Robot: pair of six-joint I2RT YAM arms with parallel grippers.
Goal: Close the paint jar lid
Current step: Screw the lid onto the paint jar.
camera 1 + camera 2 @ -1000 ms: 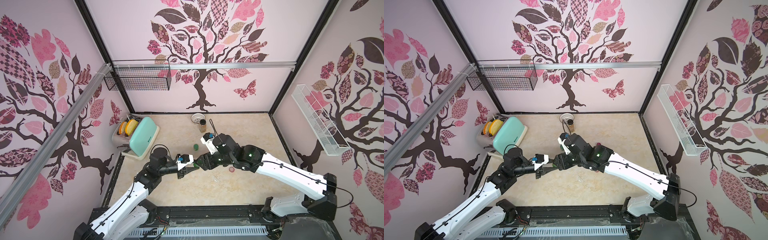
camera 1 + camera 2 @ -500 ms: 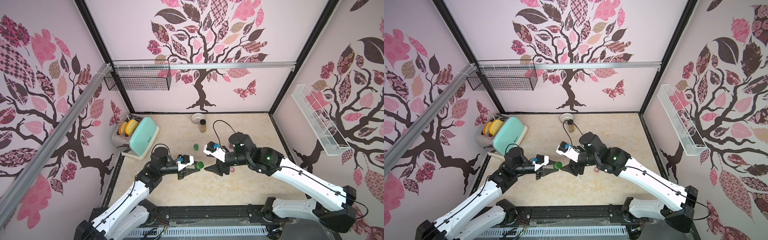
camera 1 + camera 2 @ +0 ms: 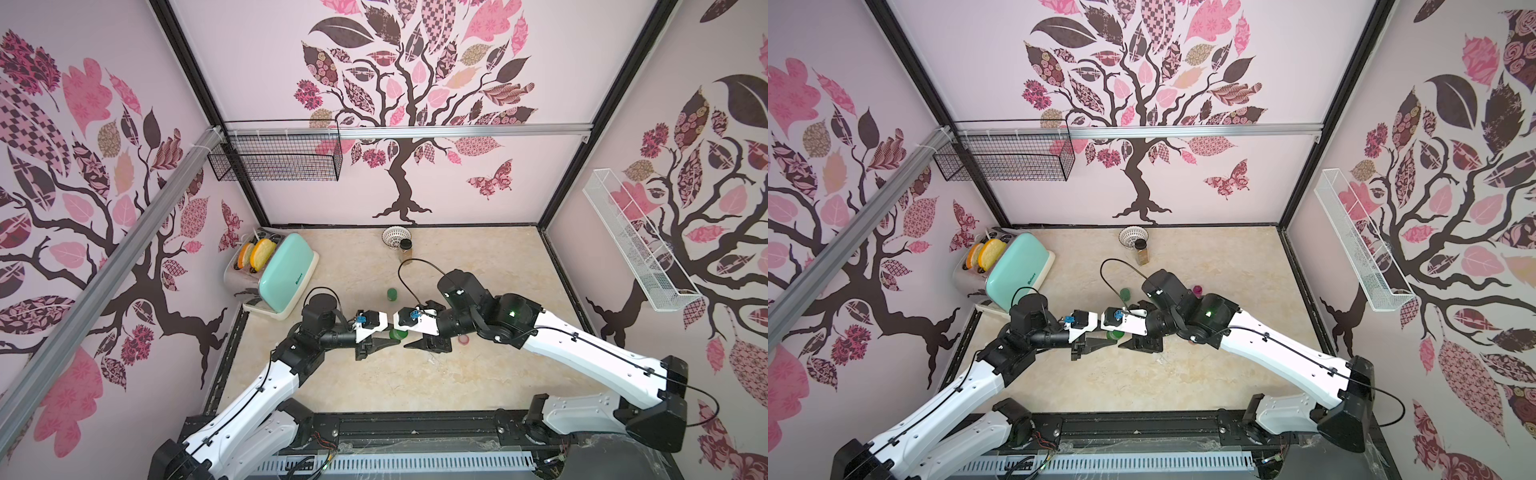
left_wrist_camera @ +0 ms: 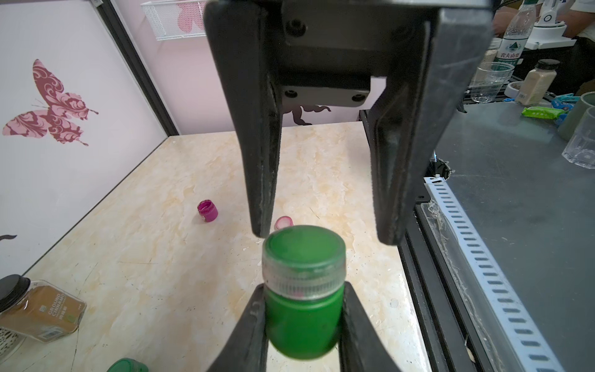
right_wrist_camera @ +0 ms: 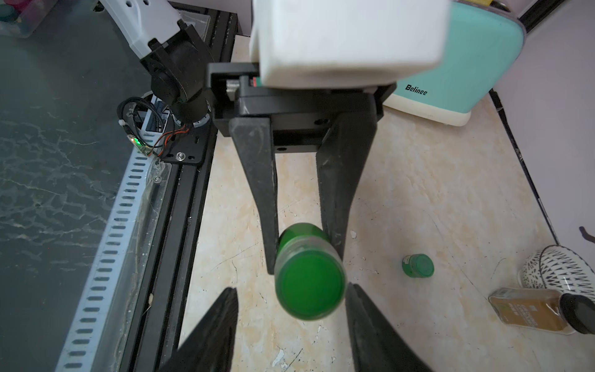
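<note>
Green is the little paint jar, and it is up off the table, lying sideways in the left gripper, whose two fingers press flat against its body just behind the neck. The lid already sits on the mouth, a clear ribbed cap with green showing through. It points straight out past the left fingertips at the right gripper. That one stands nose to nose with it, jaws apart, one finger on each side of the cap. From its own wrist camera I can see bare marble table between the left-hand finger and the rim, so it grips nothing.

To my eye the step in hand is to take hold of the cap and twist it down. I'd want the right gripper pushed a touch further on, so its pads cover the ribbed band and not just the front edge. It also needs centring: in the left wrist view one tip sits much nearer the cap than its mate, and an uneven pinch could knock the jar askew. Then close firmly and turn about the jar's own axis while the left grip resists. The second green jar stands on the table behind the two grippers.
</note>
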